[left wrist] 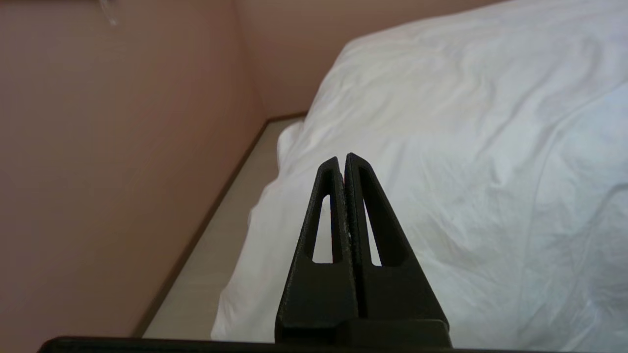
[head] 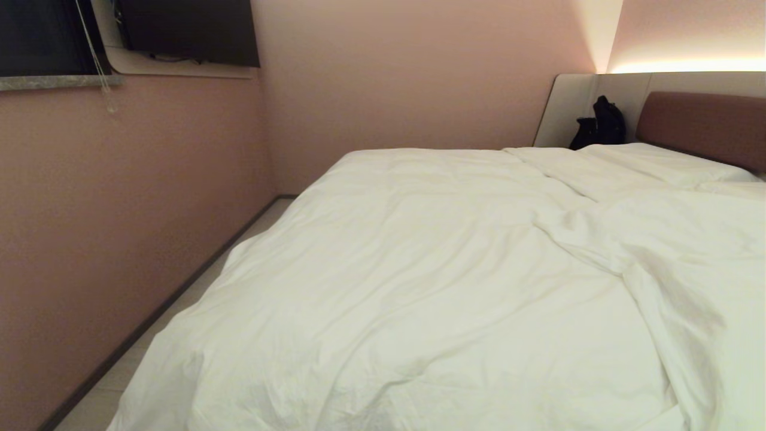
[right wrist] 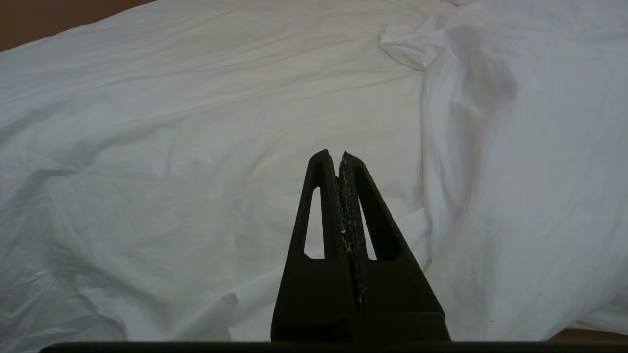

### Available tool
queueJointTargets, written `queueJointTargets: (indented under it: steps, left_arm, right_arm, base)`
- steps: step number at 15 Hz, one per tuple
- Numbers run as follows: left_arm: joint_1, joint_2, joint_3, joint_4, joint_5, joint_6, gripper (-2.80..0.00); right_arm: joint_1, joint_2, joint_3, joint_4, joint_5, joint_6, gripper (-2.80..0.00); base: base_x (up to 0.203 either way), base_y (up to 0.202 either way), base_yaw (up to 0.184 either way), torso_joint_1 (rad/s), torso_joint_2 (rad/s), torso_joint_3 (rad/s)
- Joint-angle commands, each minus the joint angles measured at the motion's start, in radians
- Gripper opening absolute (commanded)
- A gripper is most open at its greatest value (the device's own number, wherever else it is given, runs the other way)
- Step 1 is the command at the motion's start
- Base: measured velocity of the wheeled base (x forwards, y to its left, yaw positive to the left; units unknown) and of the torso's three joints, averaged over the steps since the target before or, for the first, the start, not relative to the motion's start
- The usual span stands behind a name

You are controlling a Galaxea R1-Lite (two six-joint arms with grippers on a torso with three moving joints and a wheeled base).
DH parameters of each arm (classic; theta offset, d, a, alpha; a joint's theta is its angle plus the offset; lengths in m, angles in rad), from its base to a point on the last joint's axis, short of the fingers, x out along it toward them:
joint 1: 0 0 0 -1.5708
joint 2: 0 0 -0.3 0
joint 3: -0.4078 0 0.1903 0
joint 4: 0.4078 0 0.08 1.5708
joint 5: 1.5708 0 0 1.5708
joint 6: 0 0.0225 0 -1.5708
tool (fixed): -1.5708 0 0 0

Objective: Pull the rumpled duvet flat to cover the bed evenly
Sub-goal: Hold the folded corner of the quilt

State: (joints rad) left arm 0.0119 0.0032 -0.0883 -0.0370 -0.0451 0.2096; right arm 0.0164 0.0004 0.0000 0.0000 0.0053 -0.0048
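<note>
Plain white duvet (head: pixel 419 269), brown headboard (head: pixel 700 126) w/ pale surround, pink walls (head: pixel 119 209), black bag (head: pixel 601 124).

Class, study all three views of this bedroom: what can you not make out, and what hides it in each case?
- Mattress and base of the bed: covered by the duvet, every view.
- Duvet's near edge: cut off, head view's bottom edge.
- Black item by the headboard: too small to identify.
- Left tool and right tool: absent from head view.
</note>
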Motion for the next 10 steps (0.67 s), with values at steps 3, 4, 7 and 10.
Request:
queueJointTargets:
  steps: [3,4,7,10]
  left_arm:
    - [0.0,-0.003,0.067,-0.008,0.001,-0.001,-2.8]
    - [0.0,-0.003,0.077,-0.01,0.001,-0.001,-2.8]
    - [0.0,-0.003,0.087,-0.005,0.008,-0.02,-2.8]
    - [0.0,-0.003,0.088,0.0,-0.002,-0.041,-2.8]
  right_arm:
    - [0.0,0.0,0.0,0.0,-0.001,-0.001,-2.8]
    - [0.0,0.0,0.0,0.0,-0.001,-0.001,-2.8]
    - [0.0,0.0,0.0,0.0,0.001,0.0,-2.8]
    - [0.0,0.0,0.0,0.0,-0.001,0.0,-2.8]
  base:
    - [0.0,0.0,0.0,0.0,0.0,0.0]
    - [0.0,0.0,0.0,0.0,0.0,0.0]
    - [0.0,0.0,0.0,0.0,0.0,0.0]
    - [0.0,0.0,0.0,0.0,0.0,0.0]
